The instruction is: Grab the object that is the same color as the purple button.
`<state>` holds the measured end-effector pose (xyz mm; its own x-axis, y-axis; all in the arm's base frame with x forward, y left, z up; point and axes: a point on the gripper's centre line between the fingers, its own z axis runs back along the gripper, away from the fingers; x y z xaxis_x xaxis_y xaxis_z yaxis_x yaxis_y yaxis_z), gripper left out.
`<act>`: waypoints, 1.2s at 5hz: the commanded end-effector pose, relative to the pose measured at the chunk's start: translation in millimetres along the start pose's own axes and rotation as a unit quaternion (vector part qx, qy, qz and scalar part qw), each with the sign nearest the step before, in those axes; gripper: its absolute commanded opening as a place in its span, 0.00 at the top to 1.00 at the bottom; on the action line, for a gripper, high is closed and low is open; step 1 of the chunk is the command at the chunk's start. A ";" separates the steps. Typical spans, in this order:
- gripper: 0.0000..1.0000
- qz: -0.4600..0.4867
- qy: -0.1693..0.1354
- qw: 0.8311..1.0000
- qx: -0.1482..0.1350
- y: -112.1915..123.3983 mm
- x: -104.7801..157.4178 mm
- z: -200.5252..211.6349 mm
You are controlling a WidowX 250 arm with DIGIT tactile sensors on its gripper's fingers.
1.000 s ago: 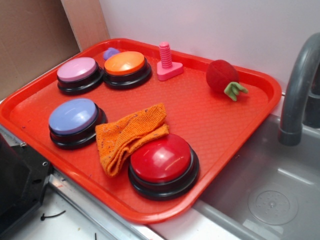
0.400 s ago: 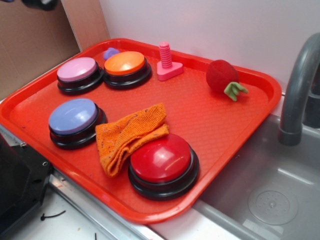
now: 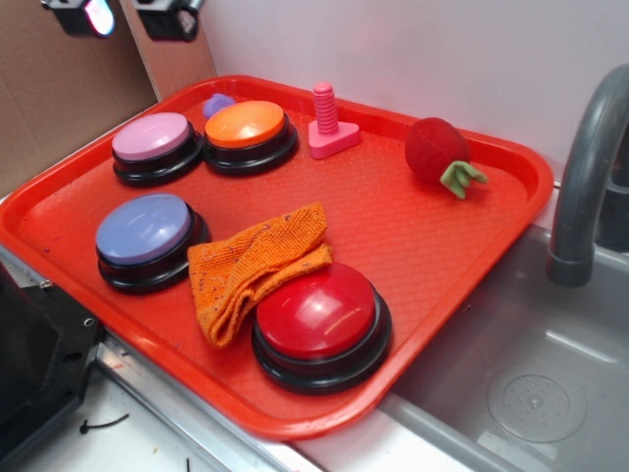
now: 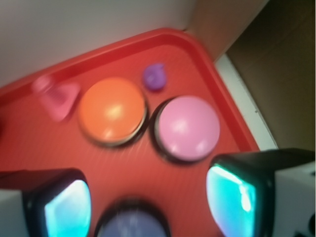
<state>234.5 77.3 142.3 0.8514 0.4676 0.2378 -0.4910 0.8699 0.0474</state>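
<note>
From my seat the nearest thing on the red tray [image 3: 462, 246] is the red button [image 3: 317, 313] at about 6 o'clock, with the folded orange cloth [image 3: 254, 267] lying against its 10 o'clock side and just beside the purple button [image 3: 144, 231] at 9 o'clock. Further back sit the pink button [image 3: 152, 138] and the orange button [image 3: 246, 125], close together, and the purple lump [image 3: 217, 102] I'm after is tucked behind the gap between them, near the tray's far rim at 11 o'clock. The pink screw toy [image 3: 325, 123] and the red stuffed fruit [image 3: 439, 150] stand further toward 1 o'clock, well apart from it. My gripper [image 3: 126, 14] hangs high over the far left corner, its fingers [image 4: 232, 195] spread wide with nothing between them; I judge that spacing suits dropping over so small a lump, though the two buttons crowding it leave little room. The wrist view is blurred but shows the lump apart from both buttons. The tray rests on a counter [image 3: 147, 433] beside a grey sink [image 3: 521, 383] and faucet [image 3: 585, 187], white wall behind, brown board at the left.
</note>
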 end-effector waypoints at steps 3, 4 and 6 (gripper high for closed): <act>0.00 0.124 -0.070 0.989 0.045 25.5 84.6 -52.2; 0.00 0.142 -0.055 0.987 0.057 25.9 81.0 -69.9; 0.00 0.140 -0.006 0.990 0.020 31.3 72.4 -110.7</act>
<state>301.1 142.0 35.6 0.6939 0.6891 0.2088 -0.7100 0.7032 0.0386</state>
